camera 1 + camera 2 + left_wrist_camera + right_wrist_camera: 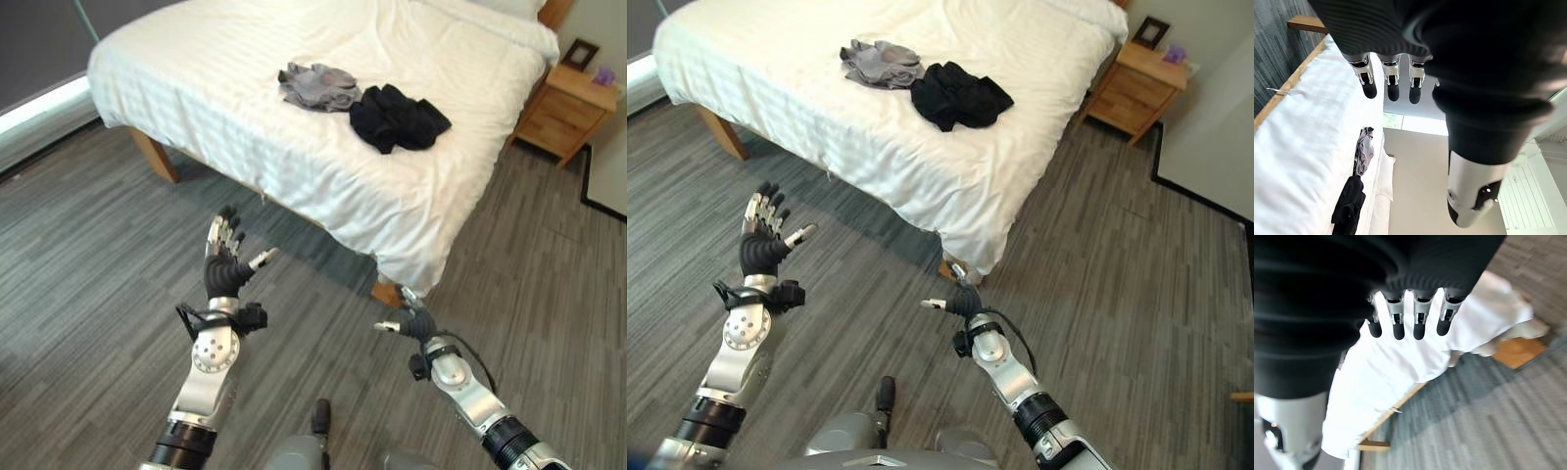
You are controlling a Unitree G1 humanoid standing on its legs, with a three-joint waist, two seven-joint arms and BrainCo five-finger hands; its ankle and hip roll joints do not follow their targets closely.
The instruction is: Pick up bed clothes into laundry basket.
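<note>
On the white bed (294,127) lie two garments side by side: a crumpled grey one (316,85) and a black one (396,117) to its right. The grey garment (1365,149) and the black garment (1349,203) also show in the left wrist view. My left hand (225,262) is raised over the floor in front of the bed, fingers straight and spread, holding nothing. My right hand (415,320) hovers low near the bed's front corner, fingers relaxed and empty. Both hands are well short of the clothes.
A wooden nightstand (568,110) with a small picture frame (580,52) stands right of the bed. Wooden bed legs (154,155) show under the sheet. Grey wood-pattern floor (98,264) surrounds the bed.
</note>
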